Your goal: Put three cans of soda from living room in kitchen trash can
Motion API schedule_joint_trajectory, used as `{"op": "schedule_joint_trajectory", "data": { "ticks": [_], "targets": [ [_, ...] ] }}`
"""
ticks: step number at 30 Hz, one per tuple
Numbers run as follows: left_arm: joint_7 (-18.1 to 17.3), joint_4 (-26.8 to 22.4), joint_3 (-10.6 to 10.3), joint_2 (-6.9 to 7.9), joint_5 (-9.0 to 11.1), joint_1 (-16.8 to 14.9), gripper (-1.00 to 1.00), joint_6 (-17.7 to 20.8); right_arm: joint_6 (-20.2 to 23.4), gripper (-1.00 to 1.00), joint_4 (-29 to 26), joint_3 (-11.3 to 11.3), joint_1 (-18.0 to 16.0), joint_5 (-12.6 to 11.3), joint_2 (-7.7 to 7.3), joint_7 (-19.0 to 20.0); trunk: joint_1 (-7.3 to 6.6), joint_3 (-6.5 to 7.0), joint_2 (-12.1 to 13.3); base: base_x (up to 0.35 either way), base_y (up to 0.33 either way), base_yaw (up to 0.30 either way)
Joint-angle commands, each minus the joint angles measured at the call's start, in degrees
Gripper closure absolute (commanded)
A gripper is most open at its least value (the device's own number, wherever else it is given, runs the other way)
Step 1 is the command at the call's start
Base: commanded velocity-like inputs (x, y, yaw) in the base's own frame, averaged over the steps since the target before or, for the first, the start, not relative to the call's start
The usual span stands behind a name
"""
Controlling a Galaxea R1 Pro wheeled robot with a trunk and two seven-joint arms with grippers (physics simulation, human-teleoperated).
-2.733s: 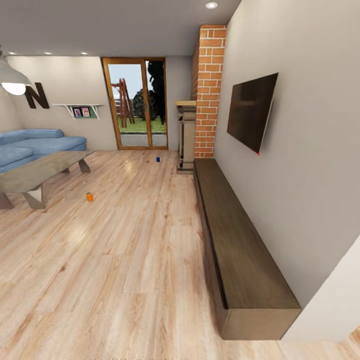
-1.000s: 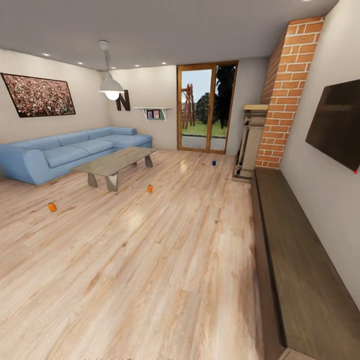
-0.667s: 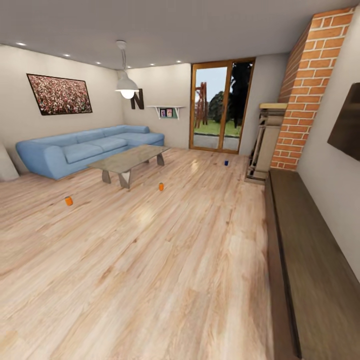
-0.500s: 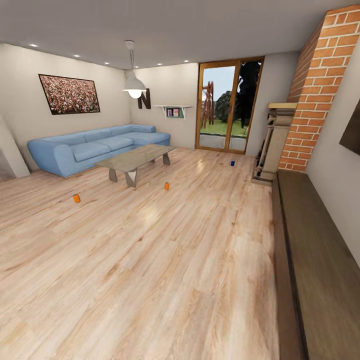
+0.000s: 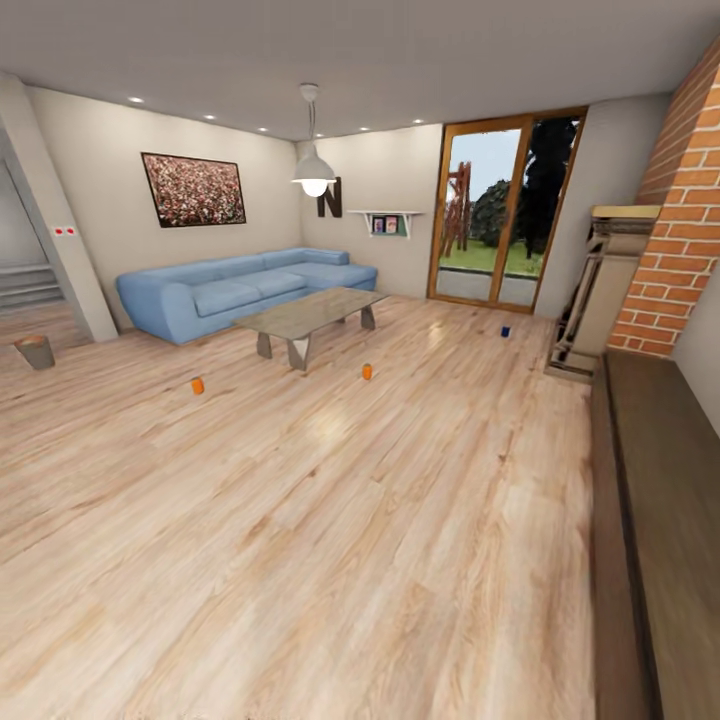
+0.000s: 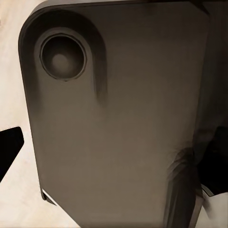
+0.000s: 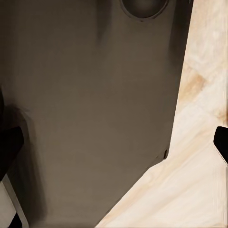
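Three cans of soda stand apart on the light wood floor of the living room. One orange can [image 5: 197,386] is left of the coffee table, a second orange can [image 5: 367,372] is just in front of it, and a dark blue can [image 5: 505,331] is near the glass door. A small brown trash can [image 5: 35,351] sits on the floor at the far left, by a wall corner. Left gripper [image 6: 111,156] and right gripper [image 7: 116,145] hang over my dark base, fingers wide apart, holding nothing.
A blue sofa [image 5: 235,288] and a low coffee table [image 5: 310,315] fill the back left. A long dark bench [image 5: 655,500] runs along the right wall below the brick chimney [image 5: 680,230]. Stairs [image 5: 25,285] show at the far left.
The head view has swung left: the stairs and trash can have come into view, and the TV has slid out at the right. The cans have not moved.
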Motion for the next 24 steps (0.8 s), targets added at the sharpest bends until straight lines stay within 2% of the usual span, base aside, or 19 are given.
{"op": "schedule_joint_trajectory", "data": {
  "ticks": [1, 24],
  "targets": [
    [0.0, 0.0, 0.0, 0.0, 0.0, 0.0, -1.0, 0.0, 0.0, -1.0, 0.0, 0.0, 0.0, 0.0, 0.0, 0.0, 0.0, 0.0, 0.0, 0.0, 0.0, 0.252],
    [0.0, 0.0, 0.0, 0.0, 0.0, 0.0, -1.0, -0.1, 0.0, -1.0, 0.0, 0.0, 0.0, 0.0, 0.0, 0.0, 0.0, 0.0, 0.0, 0.0, 0.0, 0.252]
  ]
}}
